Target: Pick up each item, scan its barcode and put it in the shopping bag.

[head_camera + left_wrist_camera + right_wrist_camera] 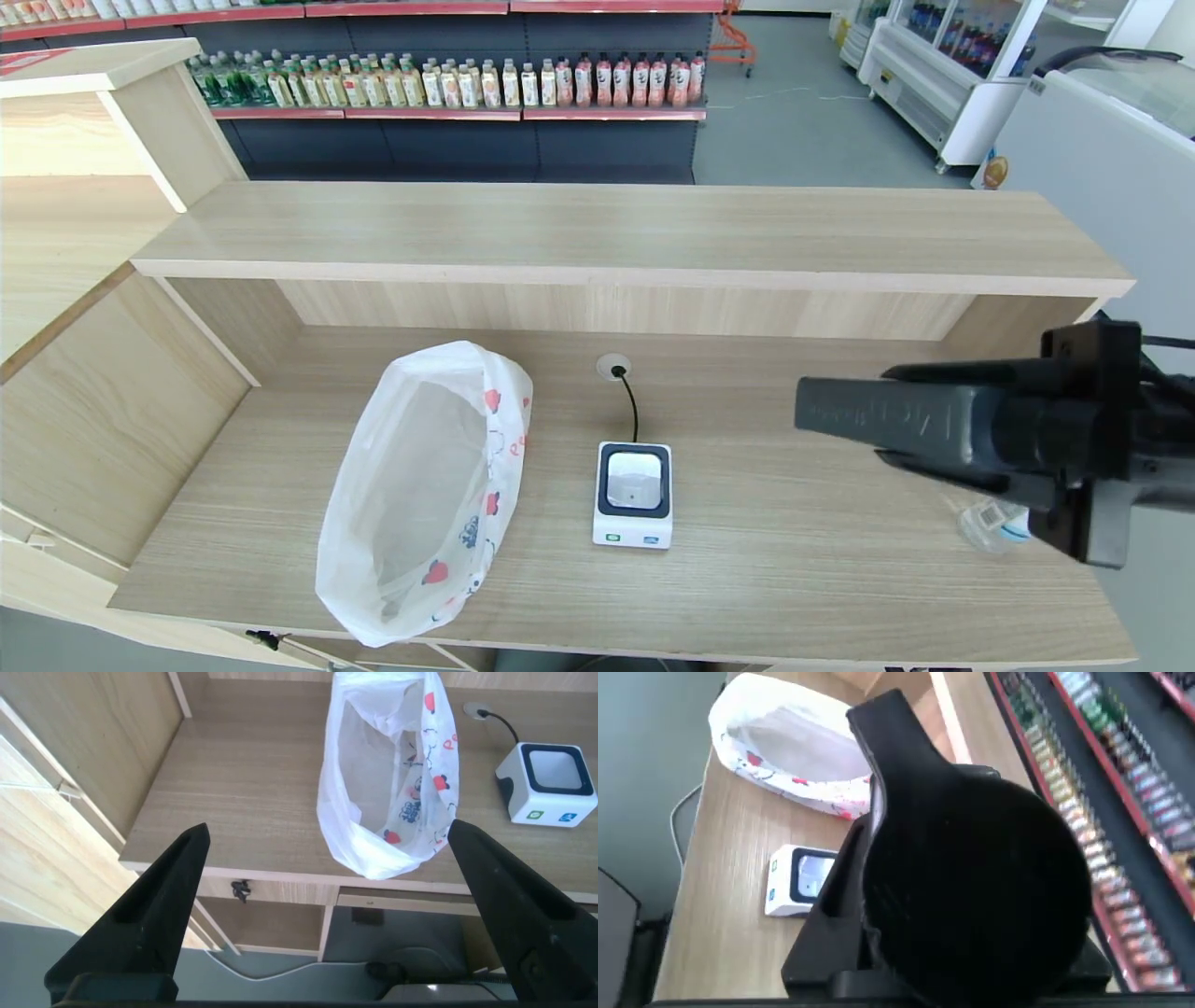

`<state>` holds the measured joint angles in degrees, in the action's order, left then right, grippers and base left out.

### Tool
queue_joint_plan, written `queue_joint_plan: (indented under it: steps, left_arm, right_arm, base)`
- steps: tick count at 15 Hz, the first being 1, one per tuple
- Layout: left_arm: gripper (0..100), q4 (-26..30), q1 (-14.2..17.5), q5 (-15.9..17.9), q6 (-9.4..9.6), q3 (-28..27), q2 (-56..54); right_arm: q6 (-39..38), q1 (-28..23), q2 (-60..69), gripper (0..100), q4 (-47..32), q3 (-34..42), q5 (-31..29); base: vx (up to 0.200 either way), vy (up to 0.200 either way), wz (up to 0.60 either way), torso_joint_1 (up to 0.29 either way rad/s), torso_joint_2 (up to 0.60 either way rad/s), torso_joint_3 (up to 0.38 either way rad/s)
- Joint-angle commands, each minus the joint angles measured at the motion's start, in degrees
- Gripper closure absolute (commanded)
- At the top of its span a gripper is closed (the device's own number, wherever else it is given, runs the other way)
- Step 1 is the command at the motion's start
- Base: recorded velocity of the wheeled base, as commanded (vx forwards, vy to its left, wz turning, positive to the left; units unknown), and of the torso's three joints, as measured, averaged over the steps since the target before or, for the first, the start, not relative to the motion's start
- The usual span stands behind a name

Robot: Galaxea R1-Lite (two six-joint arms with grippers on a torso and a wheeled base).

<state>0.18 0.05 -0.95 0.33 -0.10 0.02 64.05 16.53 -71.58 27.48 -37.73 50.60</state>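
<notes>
The left claw (329, 831) hangs before the near edge of the counter (794, 579), at its left part, and its two fingers (163, 915) stand wide apart; beyond them lies the shopping bag (420, 495). The right claw (812, 415) is above the right part of the counter, lying level and pointing to the left, toward the scanner (633, 495) but well apart from it. This claw is partly closed, most likely on something. Under it, on the counter close to the near right corner, lies a small clear item (978, 532) with a barcode label (992, 513). A part of the item is hidden behind the claw, and I cannot tell if the claw touches it. The shopping bag is of thin white plastic with small red and dark prints. It lies left of the middle, its mouth wide open and turned upward, and its near end comes a little over the near edge. The scanner, a white box with a dark-framed window facing up, stands in the middle of the counter, just beside the bag on its right, not touching it. A black cable (631, 406) goes from the scanner's far side to a round hole (613, 366) in the counter. A raised ledge (635, 229) closes the far side, and farther off stand shelves (448, 112) with rows of bottles (560, 82).
</notes>
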Motion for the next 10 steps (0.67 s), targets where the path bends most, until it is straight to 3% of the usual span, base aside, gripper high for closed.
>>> queue_joint_plan:
  steps: [1, 2, 3, 5, 7, 10]
  left_arm:
    - [0, -0.01, 0.04, -0.02, 0.02, 0.01, -0.02]
    - [0, -0.01, 0.04, -0.02, 0.02, 0.01, -0.02]
    - [0, -0.01, 0.04, -0.02, 0.02, 0.01, -0.02]
    - [0, -0.01, 0.04, -0.02, 0.02, 0.01, -0.02]
    - [0, -0.01, 0.04, -0.02, 0.02, 0.01, -0.02]
    - [0, -0.01, 0.04, -0.02, 0.11, 0.01, -0.02]
  right_arm:
    - [-41.64, -3.79, 8.92, 100, -6.03, -3.58, -14.04]
    - [-58.95, -4.23, 9.8, 100, -8.23, -2.96, -18.26]
    - [-68.71, -5.98, 8.21, 100, -12.1, -2.08, -21.69]
    - [-80.92, -9.24, 4.26, 100, -17.02, -0.33, -23.97]
    - [-86.9, -9.15, 3.64, 100, -17.19, 1.43, -23.88]
    - [-87.16, -8.53, 4.08, 100, -17.19, 3.8, -22.04]
  base:
    - [0.0, 0.0, 0.0, 0.0, 0.0, 0.0]
    - [0.0, 0.0, 0.0, 0.0, 0.0, 0.0]
    - [0.0, 0.0, 0.0, 0.0, 0.0, 0.0]
    - [0.0, 0.0, 0.0, 0.0, 0.0, 0.0]
    - [0.0, 0.0, 0.0, 0.0, 0.0, 0.0]
    - [0.0, 0.0, 0.0, 0.0, 0.0, 0.0]
